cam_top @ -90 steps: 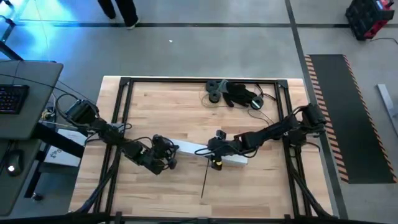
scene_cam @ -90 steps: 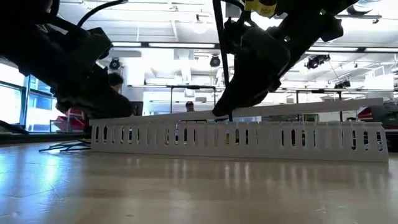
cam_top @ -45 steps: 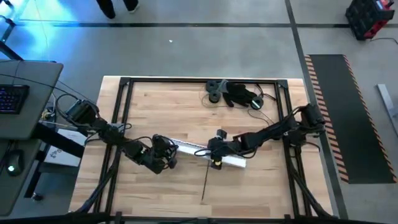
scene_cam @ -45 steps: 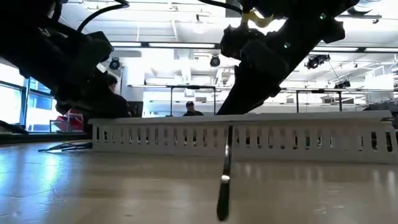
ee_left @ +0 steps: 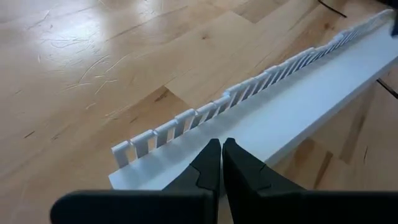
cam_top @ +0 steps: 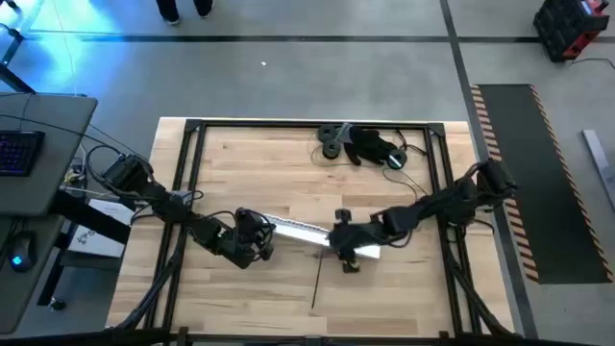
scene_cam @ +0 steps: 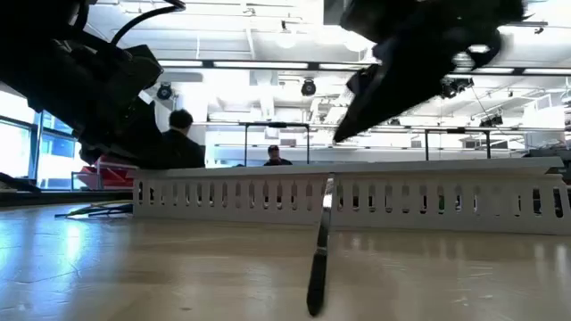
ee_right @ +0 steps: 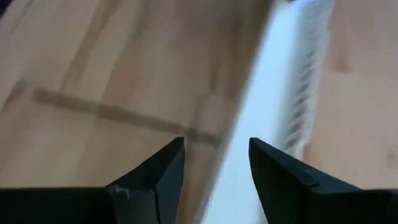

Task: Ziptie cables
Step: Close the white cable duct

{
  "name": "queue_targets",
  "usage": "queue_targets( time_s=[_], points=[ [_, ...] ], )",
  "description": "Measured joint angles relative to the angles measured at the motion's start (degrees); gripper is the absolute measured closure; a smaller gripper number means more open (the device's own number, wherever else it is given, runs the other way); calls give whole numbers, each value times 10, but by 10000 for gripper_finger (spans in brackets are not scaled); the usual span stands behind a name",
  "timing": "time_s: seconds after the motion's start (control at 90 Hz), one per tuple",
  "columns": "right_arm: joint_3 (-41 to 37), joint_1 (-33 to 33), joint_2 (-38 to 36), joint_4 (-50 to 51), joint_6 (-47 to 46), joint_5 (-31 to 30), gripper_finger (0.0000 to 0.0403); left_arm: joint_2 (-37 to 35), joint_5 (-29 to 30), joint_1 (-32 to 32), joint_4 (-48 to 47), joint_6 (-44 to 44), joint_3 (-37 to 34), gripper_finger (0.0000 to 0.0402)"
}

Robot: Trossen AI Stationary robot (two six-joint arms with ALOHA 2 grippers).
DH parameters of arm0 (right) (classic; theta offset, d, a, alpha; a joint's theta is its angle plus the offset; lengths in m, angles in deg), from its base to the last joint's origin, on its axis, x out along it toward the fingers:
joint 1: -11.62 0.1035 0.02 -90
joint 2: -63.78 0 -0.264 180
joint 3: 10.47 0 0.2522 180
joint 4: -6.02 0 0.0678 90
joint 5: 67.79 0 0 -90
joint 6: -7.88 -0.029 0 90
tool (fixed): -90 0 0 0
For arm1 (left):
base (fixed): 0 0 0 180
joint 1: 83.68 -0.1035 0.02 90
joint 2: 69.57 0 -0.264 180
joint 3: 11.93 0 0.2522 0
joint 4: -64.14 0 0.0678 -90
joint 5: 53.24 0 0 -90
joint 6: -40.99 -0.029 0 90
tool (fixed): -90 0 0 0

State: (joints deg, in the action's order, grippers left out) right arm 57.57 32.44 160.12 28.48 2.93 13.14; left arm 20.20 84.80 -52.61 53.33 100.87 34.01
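A white slotted duct [cam_top: 306,229] lies slantwise at mid-table; the low view shows its slotted wall [scene_cam: 357,196]. My left gripper [cam_top: 261,242] is shut at the duct's left end [ee_left: 155,168]. My right gripper [cam_top: 343,255] is open above the duct's right part and clear of it, with the white strip [ee_right: 267,118] beyond its fingers. A thin dark stick [cam_top: 314,284] juts out over the wood, running from the duct's top edge toward the near edge [scene_cam: 319,254]. The cables [cam_top: 415,165] are thin dark wires lying at the far right, away from both grippers. My left gripper [ee_left: 221,144] has its shut fingertips over the duct's flat cover [ee_left: 249,134] at its left end. They slant down from the table's left. Whether they rest on the cover or stand just above it, I cannot tell.
A heap of dark parts [cam_top: 365,144] sits at the far edge beside the cables. A black frame [cam_top: 192,192] borders the wooden table. People show in the room beyond the table [scene_cam: 183,143].
In the low view the thin stick stood steeply under my right gripper a second ago; now it slopes down from the duct's top edge, pointing toward the near edge. My right gripper has risen above the duct and gone toward the table's right.
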Motion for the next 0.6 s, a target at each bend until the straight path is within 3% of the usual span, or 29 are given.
queue_targets(
  time_s=[0.244,0.4,0.6],
  points=[
    [0,40,20,61,-48,-143,241,0,-14,6,18,14,0,402],
    [0,36,20,82,-72,-134,268,1,-21,25,50,14,0,402],
    [0,36,20,94,-69,-137,361,-2,15,49,58,1,17,402]
  ],
)
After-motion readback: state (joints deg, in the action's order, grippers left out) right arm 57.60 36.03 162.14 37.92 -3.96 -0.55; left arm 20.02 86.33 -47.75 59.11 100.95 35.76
